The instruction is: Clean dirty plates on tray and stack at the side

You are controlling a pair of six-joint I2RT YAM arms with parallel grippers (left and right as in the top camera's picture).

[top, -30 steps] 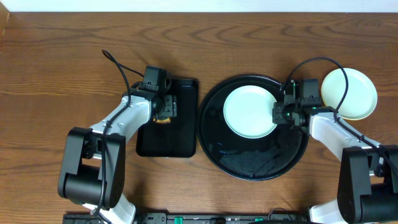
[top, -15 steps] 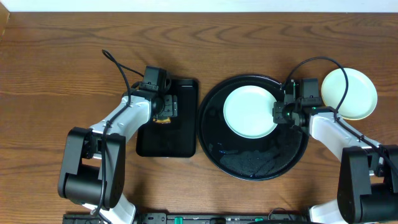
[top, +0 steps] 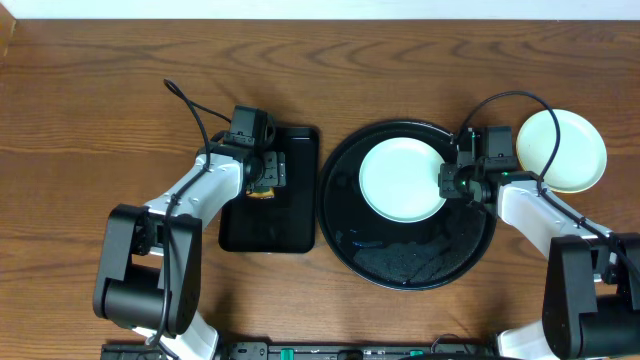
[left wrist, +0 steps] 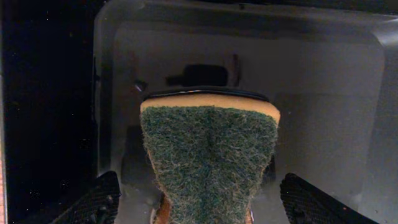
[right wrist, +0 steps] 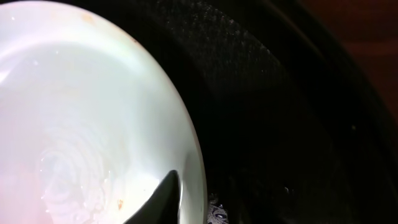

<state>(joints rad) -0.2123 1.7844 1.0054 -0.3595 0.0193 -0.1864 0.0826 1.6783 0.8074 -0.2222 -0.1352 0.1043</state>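
While the left arm reaches over the smaller rectangular black tray [top: 290, 225] at centre-left of the overhead frame, the left end effector [left wrist: 202, 200] points down into it with its two fingers spread wide. A green-faced scouring sponge with a tan foam backing [left wrist: 210, 155] lies on the tray floor between those fingers. A gap shows on each side of it in the left wrist view, so the fingers pinch nothing.

To the right of that tray on the brown wooden table [top: 100, 100] sits the large round glossy black tray [top: 400, 262]. A pale mint-white round plate [top: 395, 180] lies flat inside it, in the upper half, near the upper rim. Its surface looks wet, with a couple of tiny brownish specks in the right wrist view.

The right end effector [top: 447, 181] is at the right edge of this plate, inside the tray's rim. In the right wrist view one dark fingertip [right wrist: 163, 198] sits over the plate's edge at the bottom of the frame. The other finger is hidden, so I cannot tell whether the end effector grips the plate or stands apart from it.

A pale yellow round plate [top: 570, 150] rests on the table at the upper right, just beside the round tray and outside it, behind the right wrist.
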